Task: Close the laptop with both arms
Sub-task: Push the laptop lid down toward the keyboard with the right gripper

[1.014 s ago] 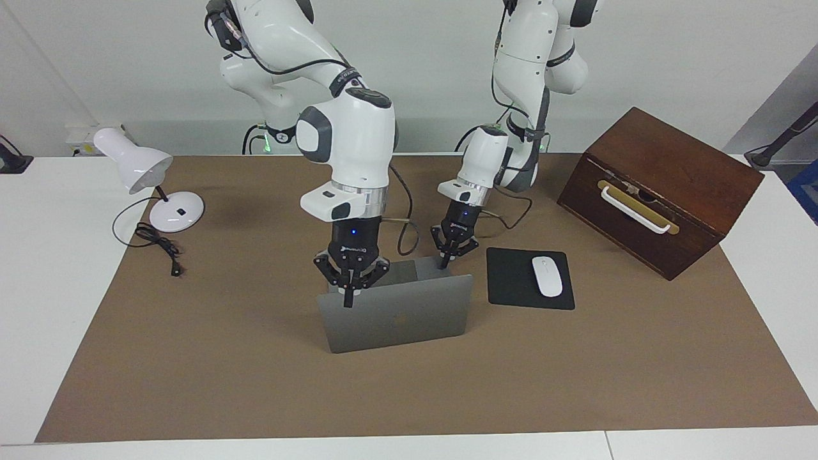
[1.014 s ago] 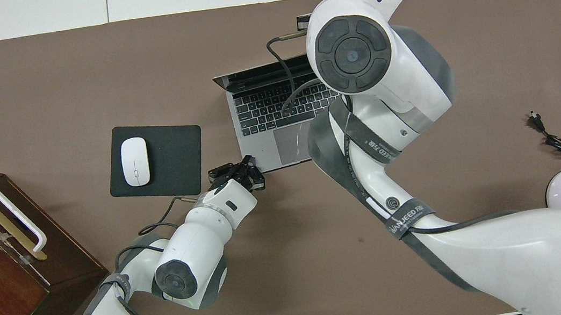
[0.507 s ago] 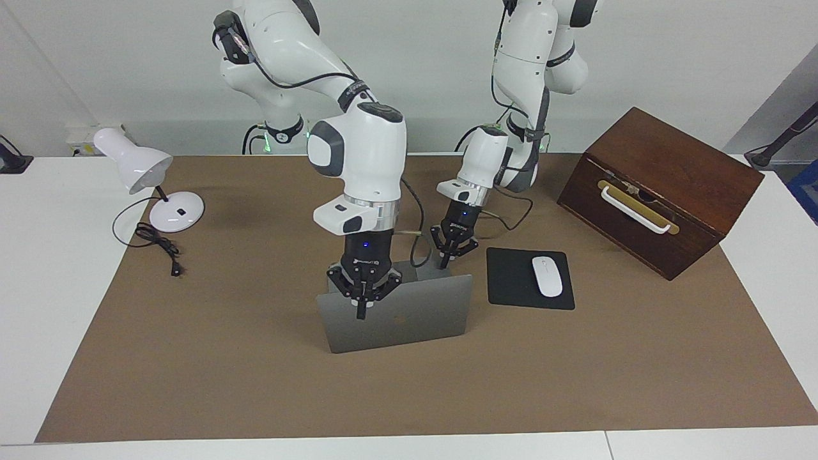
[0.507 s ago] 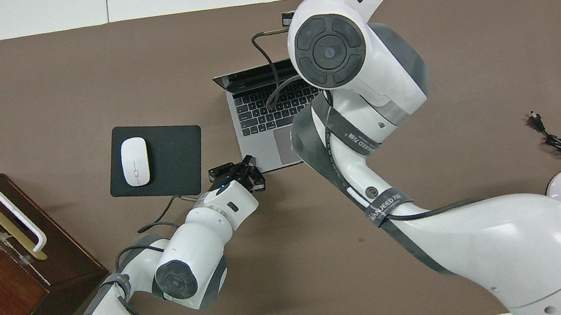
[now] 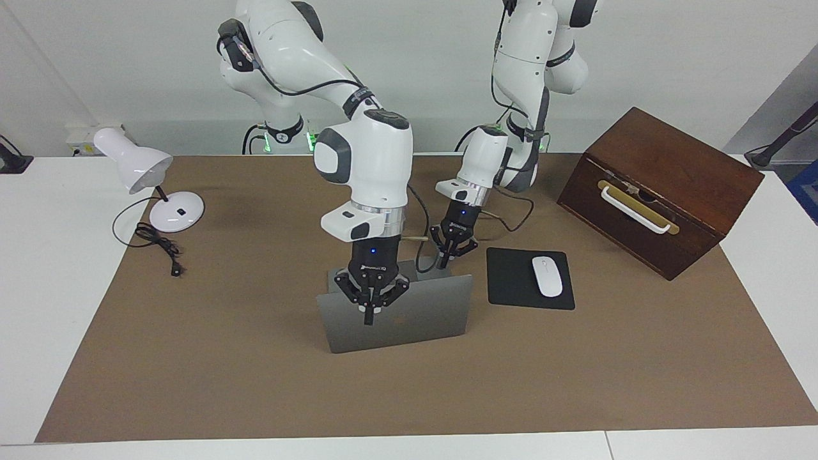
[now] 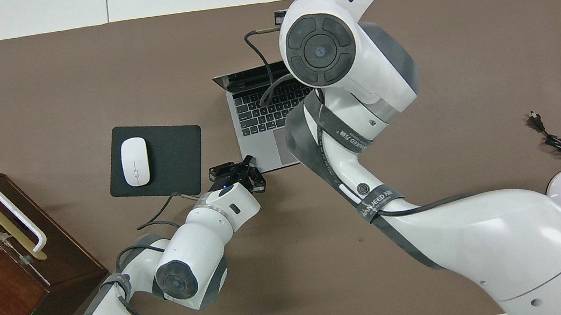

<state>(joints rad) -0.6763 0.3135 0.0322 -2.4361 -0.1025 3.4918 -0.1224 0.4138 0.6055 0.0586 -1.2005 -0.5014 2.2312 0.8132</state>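
The silver-grey laptop (image 5: pixel 422 316) stands open in the middle of the brown mat, its lid upright with the logo side turned away from the robots. Its keyboard (image 6: pixel 258 112) shows in the overhead view. My right gripper (image 5: pixel 369 317) hangs shut over the lid's top edge, its tip in the air beyond the lid's outer face. In the overhead view it is hidden under its own wrist. My left gripper (image 5: pixel 443 262) is shut and points down at the laptop base's corner nearest the robots, toward the left arm's end; it also shows in the overhead view (image 6: pixel 242 169).
A black mouse pad (image 5: pixel 511 281) with a white mouse (image 5: pixel 547 276) lies beside the laptop toward the left arm's end. A brown wooden box (image 5: pixel 658 188) stands past it. A white desk lamp (image 5: pixel 137 166) and its cord (image 5: pixel 160 246) are at the right arm's end.
My right gripper has moved along the lid's top edge toward the middle and come lower over its outer face. The lid's angle looks unchanged. The left gripper has hardly moved.
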